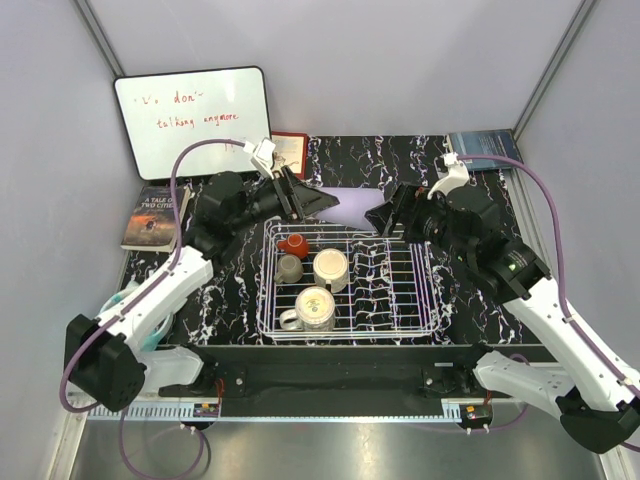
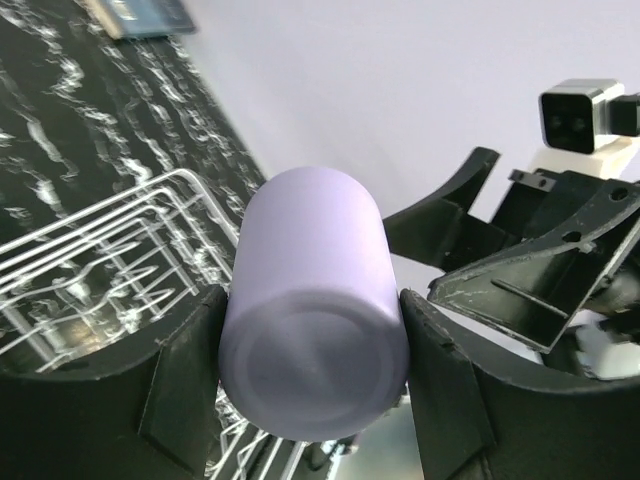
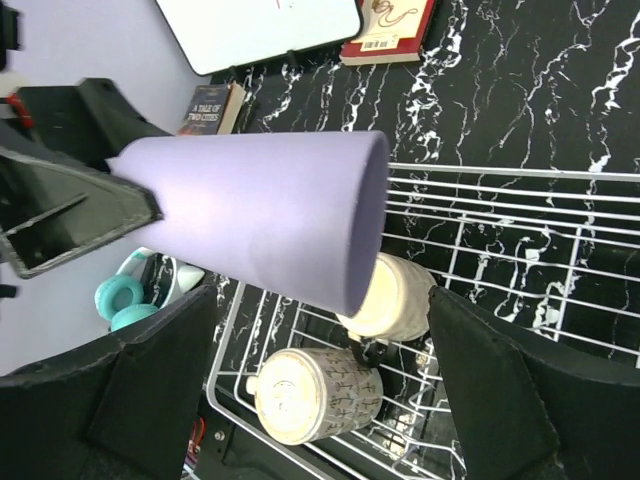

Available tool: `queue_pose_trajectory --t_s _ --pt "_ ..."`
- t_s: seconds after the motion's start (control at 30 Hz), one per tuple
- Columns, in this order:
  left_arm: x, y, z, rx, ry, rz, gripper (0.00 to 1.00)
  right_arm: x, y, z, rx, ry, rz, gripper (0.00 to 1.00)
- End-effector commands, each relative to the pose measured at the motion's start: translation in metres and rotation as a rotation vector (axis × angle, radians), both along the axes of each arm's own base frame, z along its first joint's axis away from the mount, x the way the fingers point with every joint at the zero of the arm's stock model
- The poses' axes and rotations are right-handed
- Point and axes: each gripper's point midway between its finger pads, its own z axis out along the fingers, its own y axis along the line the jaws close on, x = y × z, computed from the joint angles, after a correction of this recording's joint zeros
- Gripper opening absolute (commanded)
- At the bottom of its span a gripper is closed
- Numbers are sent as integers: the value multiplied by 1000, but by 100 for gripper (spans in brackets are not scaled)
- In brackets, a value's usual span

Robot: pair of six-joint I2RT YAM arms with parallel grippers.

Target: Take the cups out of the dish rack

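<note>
Lavender tumbler [image 2: 315, 310], held by the left gripper [image 2: 312, 350] above the far edge of the dish rack [image 1: 400, 290], has its mouth inside the wide-open right gripper [image 3: 320, 300], while 4 cups [image 1: 331, 268] wait in the rack.

Table [image 1: 350, 165]: black top with white marble veining.
Centre: white wire dish rack [image 1: 400, 290], standing flat.
Far left: whiteboard [image 1: 192, 120] propped at the back wall, red book [image 1: 291, 152] just beside it.
Left edge: paperback [image 1: 155, 217] lying flat; teal headphones [image 3: 118, 300] nearer the front.
Far right corner: blue book [image 1: 483, 150].
</note>
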Motion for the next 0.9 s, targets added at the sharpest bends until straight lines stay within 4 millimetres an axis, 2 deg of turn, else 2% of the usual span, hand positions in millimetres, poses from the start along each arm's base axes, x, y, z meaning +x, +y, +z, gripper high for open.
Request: queue_pose_trajectory --t_s 0.0,0.03,0.23,0.27,0.4,0.47,0.5,0.57,0.7,0.73,0.77,0.8,0.87 --pt "-14 -6 39 -162 -107 -130 0 -1 12 29 92 -59 40 94" --pt "-12 -8 35 -168 -84 -139 0 -1 13 30 95 -61 45 93" --pt "-20 -16 37 -212 -76 -235 0 0 22 30 109 -70 85 93" --pt "-19 -18 30 -212 -55 -248 0 1 24 28 108 -69 90 91" --pt "-27 -21 29 -274 -58 -331 0 1 29 27 121 -78 113 83" --pt "-30 -21 30 -308 -44 -358 0 1 31 28 124 -92 124 75" --pt "-29 -22 24 -310 -17 -365 0 0 31 29 125 -95 127 68" --pt "-29 -22 22 -308 -11 -366 0 0 33 28 122 -96 140 61" --pt "-28 -24 15 -283 1 -369 0 -3 36 27 122 -96 166 27" --pt "-26 -25 16 -275 -6 -369 0 -3 37 26 121 -93 169 8" --pt "-24 -26 9 -255 29 -366 2 -4 36 26 123 -93 170 0" --pt "-23 -27 7 -234 14 -368 8 -5 36 25 121 -95 171 0" --pt "-20 -29 2 -194 40 -362 28 -7 34 27 116 -105 173 0"
